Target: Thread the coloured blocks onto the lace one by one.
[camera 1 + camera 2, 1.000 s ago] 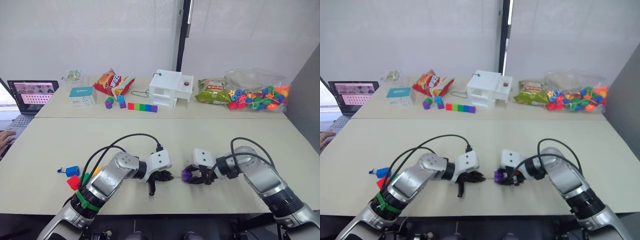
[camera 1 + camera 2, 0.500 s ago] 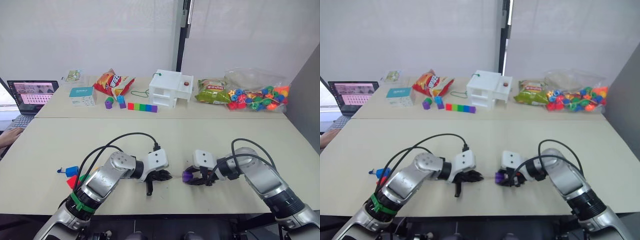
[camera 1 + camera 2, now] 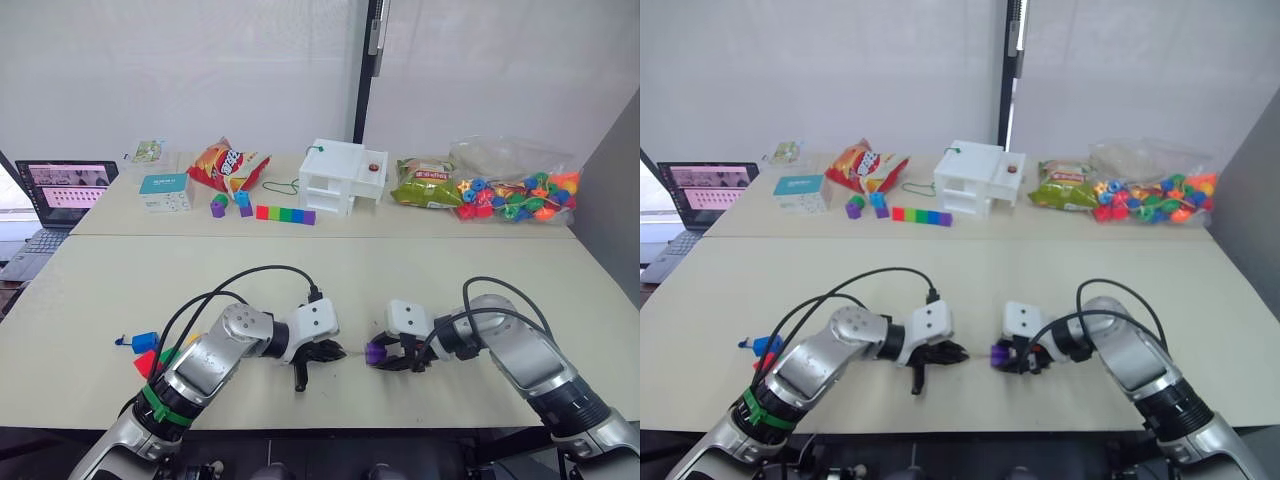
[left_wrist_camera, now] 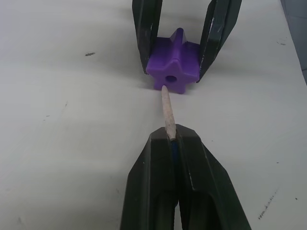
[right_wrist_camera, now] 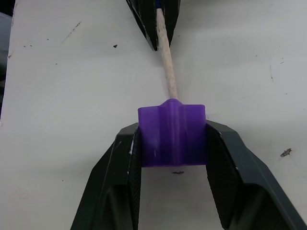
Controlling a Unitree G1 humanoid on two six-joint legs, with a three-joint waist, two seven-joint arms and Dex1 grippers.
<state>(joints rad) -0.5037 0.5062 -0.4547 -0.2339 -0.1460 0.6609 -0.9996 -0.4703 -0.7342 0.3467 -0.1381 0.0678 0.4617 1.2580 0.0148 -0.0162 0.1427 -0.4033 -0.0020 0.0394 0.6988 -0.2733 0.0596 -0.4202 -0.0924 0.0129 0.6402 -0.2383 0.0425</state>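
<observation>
- Alignment is the whole job here. From the head camera, the left gripper (image 3: 322,352) and the right gripper (image 3: 385,352) face each other near the front edge of the table (image 3: 330,270), with a small gap between them. The blue block (image 3: 146,341) and red block (image 3: 147,364) wait at about nine o'clock from the left arm, well apart from the work; a bit of green shows beside them, probably another block.
- Left wrist view: the left fingers (image 4: 158,167) are clamped on the lace (image 4: 169,117) just behind its stiff pale tip. The tip points at twelve o'clock and sits at the mouth of the hole in the purple block (image 4: 173,68), slightly low of centre. It looks barely entered, if at all.
- Right wrist view: the right fingers (image 5: 115,172) are closed on the purple block by its two sides, holding it on the table with the tip arriving from twelve o'clock.
- Advice: raise the tip a touch so it lines up with the bore, then push straight along the tip's own line. Keep the block held still, and do not bend the tip.
</observation>
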